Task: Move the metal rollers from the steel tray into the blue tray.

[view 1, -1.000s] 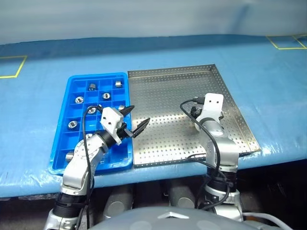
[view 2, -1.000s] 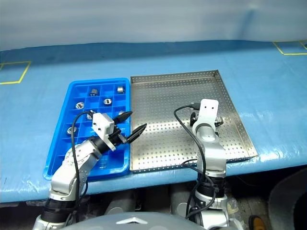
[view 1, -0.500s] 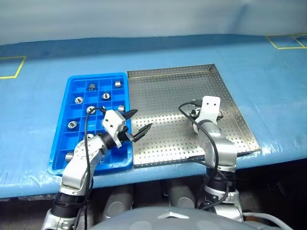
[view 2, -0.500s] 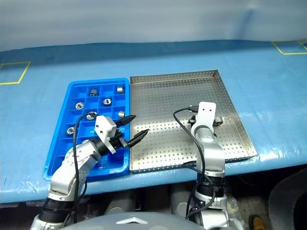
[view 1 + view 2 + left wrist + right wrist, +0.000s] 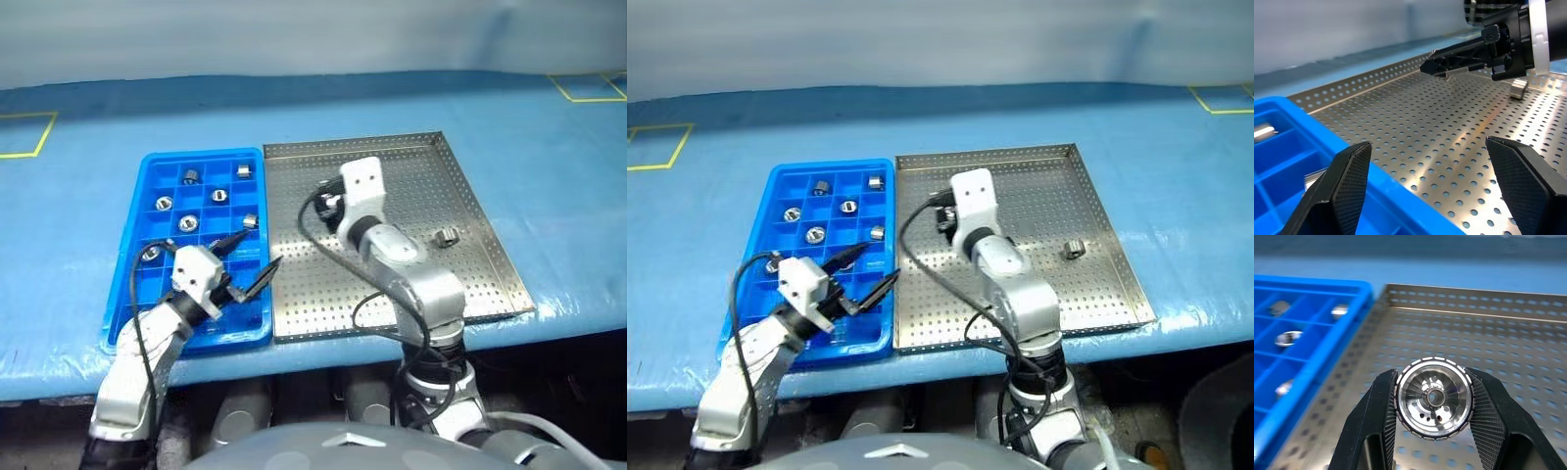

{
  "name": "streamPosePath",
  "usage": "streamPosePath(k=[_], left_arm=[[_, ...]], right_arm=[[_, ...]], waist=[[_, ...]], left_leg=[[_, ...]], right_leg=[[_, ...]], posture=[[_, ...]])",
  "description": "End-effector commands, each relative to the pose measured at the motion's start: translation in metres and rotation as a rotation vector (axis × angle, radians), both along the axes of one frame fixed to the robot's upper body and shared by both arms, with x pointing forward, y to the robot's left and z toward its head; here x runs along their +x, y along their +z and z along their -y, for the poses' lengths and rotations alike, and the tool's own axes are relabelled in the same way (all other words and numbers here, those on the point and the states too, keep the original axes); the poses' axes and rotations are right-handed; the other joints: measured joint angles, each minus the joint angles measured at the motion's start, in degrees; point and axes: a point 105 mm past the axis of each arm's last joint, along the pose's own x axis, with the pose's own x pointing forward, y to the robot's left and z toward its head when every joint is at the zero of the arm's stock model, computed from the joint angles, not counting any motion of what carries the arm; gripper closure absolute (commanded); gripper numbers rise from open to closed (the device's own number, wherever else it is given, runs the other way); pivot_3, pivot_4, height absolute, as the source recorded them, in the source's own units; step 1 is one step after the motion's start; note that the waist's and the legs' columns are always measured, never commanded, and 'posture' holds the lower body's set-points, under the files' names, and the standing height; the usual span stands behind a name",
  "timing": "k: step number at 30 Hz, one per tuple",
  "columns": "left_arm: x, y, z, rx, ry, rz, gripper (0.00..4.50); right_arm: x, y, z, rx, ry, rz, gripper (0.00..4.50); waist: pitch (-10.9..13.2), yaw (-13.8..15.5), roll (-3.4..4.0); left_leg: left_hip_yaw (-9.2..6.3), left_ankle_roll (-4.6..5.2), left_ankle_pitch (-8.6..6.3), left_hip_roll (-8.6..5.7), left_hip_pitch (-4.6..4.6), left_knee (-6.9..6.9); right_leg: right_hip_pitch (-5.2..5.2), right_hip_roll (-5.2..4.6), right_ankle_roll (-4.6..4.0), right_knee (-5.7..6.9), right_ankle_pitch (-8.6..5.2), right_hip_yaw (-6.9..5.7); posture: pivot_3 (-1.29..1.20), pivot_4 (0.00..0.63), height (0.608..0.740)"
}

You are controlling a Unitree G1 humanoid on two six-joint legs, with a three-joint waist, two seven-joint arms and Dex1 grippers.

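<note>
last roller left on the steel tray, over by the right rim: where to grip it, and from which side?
Grip the lone roller across its curved outer wall, coming down from above. It seems to lie on its side on the steel tray floor with open space all round, so fingers fit either side. The right end effector already holds another roller that way, pads on the round rim.

My own right arm [image 5: 392,257] covers a chunk of the steel tray [image 5: 470,196] in the head views, and my right fingertips show beside the wrist there. The rollers in the blue tray [image 5: 1283,340] go blurry in my right wrist view, so I can't count them, and that tray is cut off at the edge.
</note>
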Motion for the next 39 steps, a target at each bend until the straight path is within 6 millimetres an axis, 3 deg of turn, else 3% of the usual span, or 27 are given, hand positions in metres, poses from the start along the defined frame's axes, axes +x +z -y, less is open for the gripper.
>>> streamPosePath(k=[1,5,8,21,30,31,35,39], left_arm=[[-0.013,0.015,-0.016,-0.009,0.053,0.052,0.38],[-0.031,0.013,-0.036,-0.023,0.113,0.001,0.38],[-0.039,0.011,-0.042,0.012,0.131,0.001,0.38],[-0.041,0.005,-0.036,-0.010,0.126,-0.022,0.38],[-0.038,0.003,-0.031,-0.015,0.087,-0.032,0.38],[-0.038,0.003,-0.031,-0.013,0.080,-0.034,0.38],[-0.035,0.004,-0.030,-0.012,0.055,-0.035,0.38],[-0.030,0.007,-0.026,-0.019,0.015,-0.028,0.38]], right_arm=[[-0.014,0.017,-0.036,0.029,0.167,0.046,2.79],[-0.030,0.015,-0.062,0.033,0.305,0.019,2.79],[-0.038,0.008,-0.067,0.012,0.351,-0.010,2.79],[-0.070,-0.035,-0.053,-0.086,0.480,-0.261,2.79],[-0.064,-0.050,-0.054,-0.106,0.442,-0.276,2.79],[-0.062,-0.052,-0.054,-0.112,0.431,-0.275,2.05],[-0.053,-0.056,-0.046,-0.097,0.359,-0.284,0.87],[-0.040,-0.045,-0.031,-0.056,0.252,-0.235,0.87]], waist=[[0.0,1.0,0.00],[0.0,2.3,-0.05],[0.0,3.6,-0.04],[0.0,4.5,-0.04],[0.0,4.1,-0.05],[0.0,4.1,-0.05],[0.0,4.0,-0.05],[0.0,4.2,-0.05]], left_leg=[[-0.01,0.00,0.00,-0.01,0.00,0.00],[-0.10,0.02,-0.02,-0.06,-0.02,-0.01],[-0.14,0.03,-0.02,-0.09,-0.03,-0.01],[-0.31,-0.01,-0.03,-0.08,-0.05,-0.04],[-0.33,-0.02,-0.02,-0.08,-0.04,-0.04],[-0.34,-0.02,-0.02,-0.08,-0.04,-0.04],[-0.35,-0.05,-0.01,-0.08,0.00,-0.03],[-0.45,-0.05,0.00,-0.12,0.01,0.12]], right_leg=[[0.00,0.01,-0.01,-0.01,-0.01,-0.01],[0.03,-0.09,-0.30,-0.06,-0.20,-0.13],[0.04,-0.11,-0.32,-0.07,-0.23,-0.23],[0.08,-0.11,-0.32,-0.06,-0.32,-0.46],[0.11,-0.11,-0.30,-0.06,-0.33,-0.49],[0.11,-0.11,-0.31,-0.06,-0.33,-0.49],[0.15,-0.11,-0.30,-0.04,-0.33,-0.49],[0.16,-0.14,-0.29,-0.05,-0.32,-0.56]], posture=[[0.15,0.150,0.740],[0.21,0.150,0.740],[0.23,0.150,0.740],[0.23,0.150,0.740],[0.20,0.150,0.740],[0.19,0.150,0.740],[0.17,0.150,0.740],[0.13,0.150,0.740]])
